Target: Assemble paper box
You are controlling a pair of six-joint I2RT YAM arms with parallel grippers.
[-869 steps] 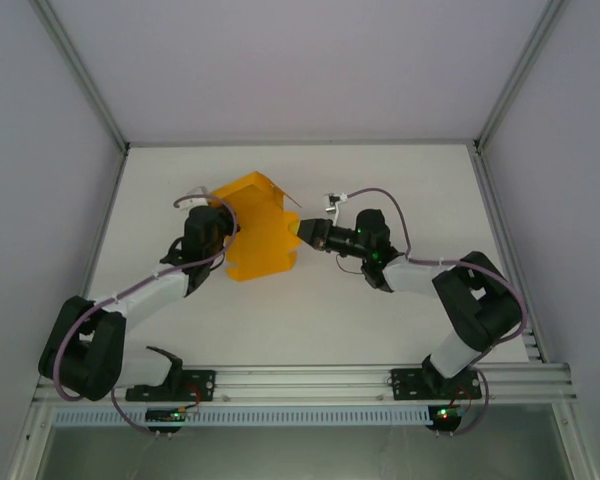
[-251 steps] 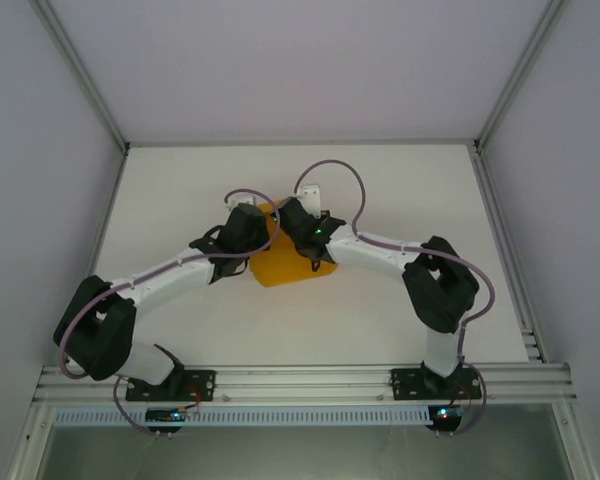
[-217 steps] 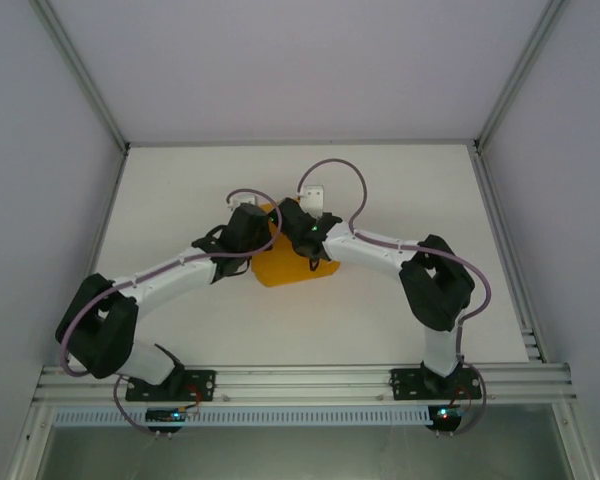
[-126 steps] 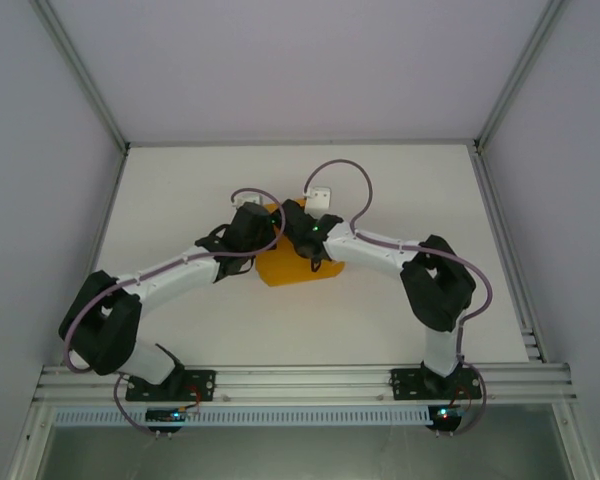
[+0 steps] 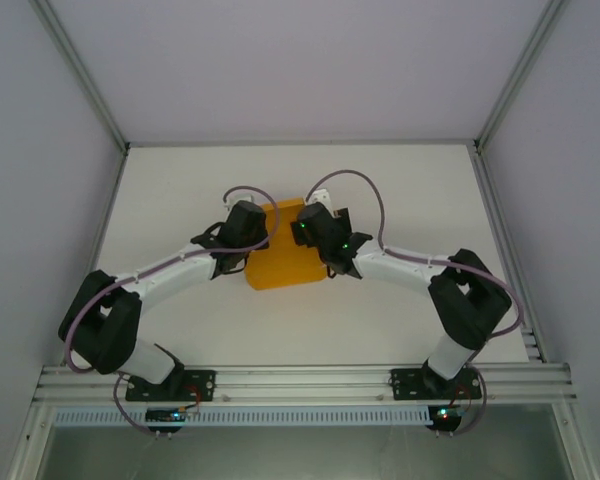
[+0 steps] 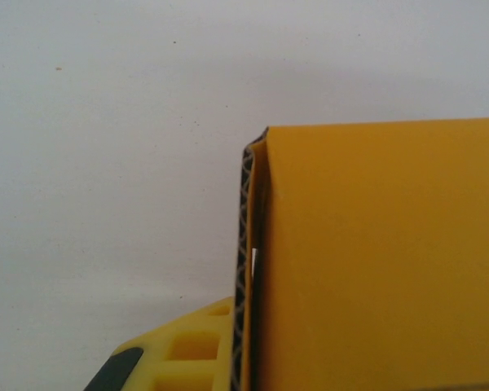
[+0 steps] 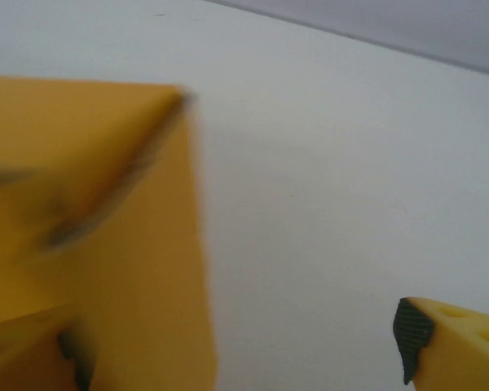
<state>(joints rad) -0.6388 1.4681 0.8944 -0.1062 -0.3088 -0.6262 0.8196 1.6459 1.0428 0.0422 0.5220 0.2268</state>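
Box: paper box [image 5: 280,258], plain orange-yellow card, lying about the middle of the table [image 5: 410,200], between my two hands.
Long axis: I read it as running away from the arm bases, with the far end leaning slightly right in the top view.
Left hand: left hand [image 5: 259,238] sits at the box's left edge and is clamped on the card. On its wrist camera I see the yellow finger beside the dark ribbed cut edge of the folded card.
Right hand: right hand [image 5: 304,232] is by the box's far right corner, jaws spread wide. Its wrist view is blurred, and one yellow fingertip [image 7: 448,346] stands well apart from the card.
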